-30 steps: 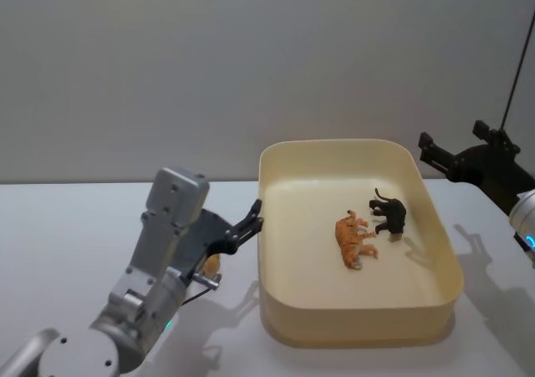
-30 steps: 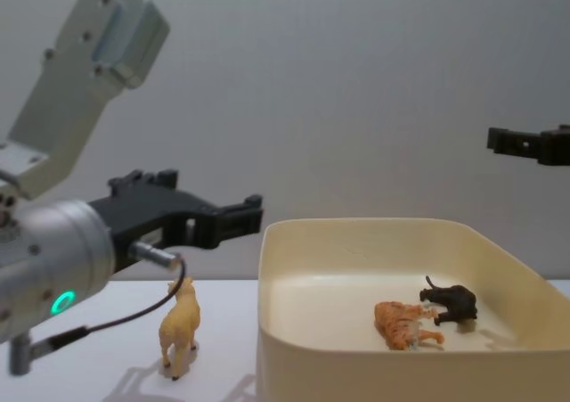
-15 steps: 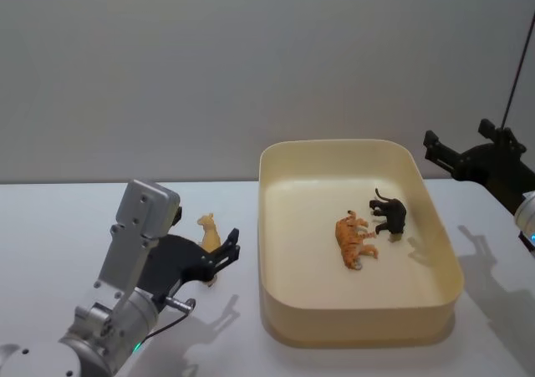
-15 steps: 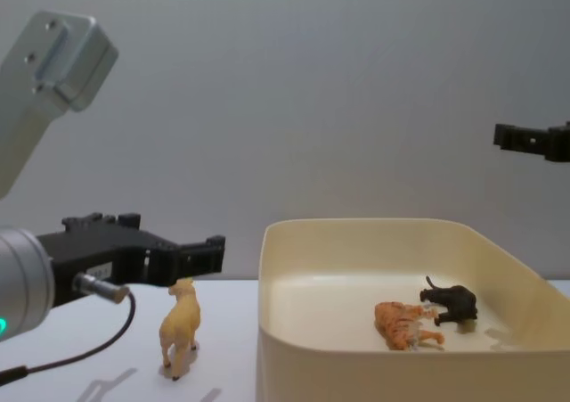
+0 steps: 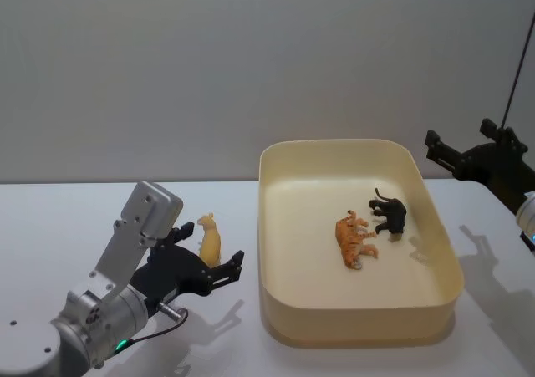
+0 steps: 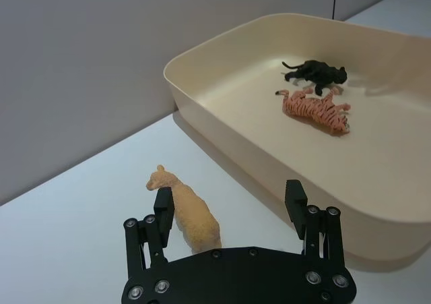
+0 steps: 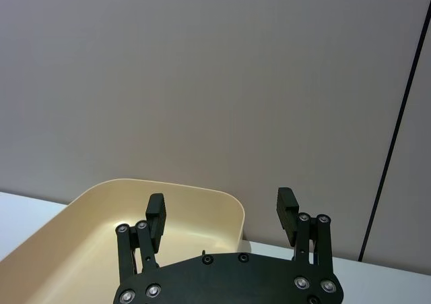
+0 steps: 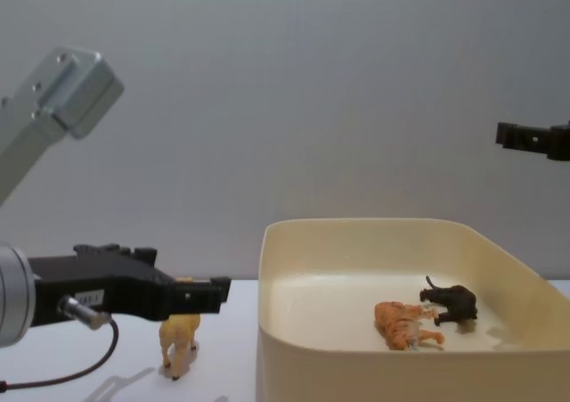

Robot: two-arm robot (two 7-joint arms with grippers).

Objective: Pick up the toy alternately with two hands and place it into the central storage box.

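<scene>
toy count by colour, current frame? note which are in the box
Tan: 1, the tan toy animal, standing on the table outside the storage box
Orange: 1, the orange striped tiger, lying in the box
Black: 1, the black toy animal, in the box
Total: 3 toys, 2 in the box

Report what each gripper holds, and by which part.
Nothing is held. The left gripper is open near the standing tan toy, not gripping it; the right gripper hangs open and empty.

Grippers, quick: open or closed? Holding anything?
Left gripper: open, near the tan toy animal, not clamped.
Right gripper: open, holding nothing.
</scene>
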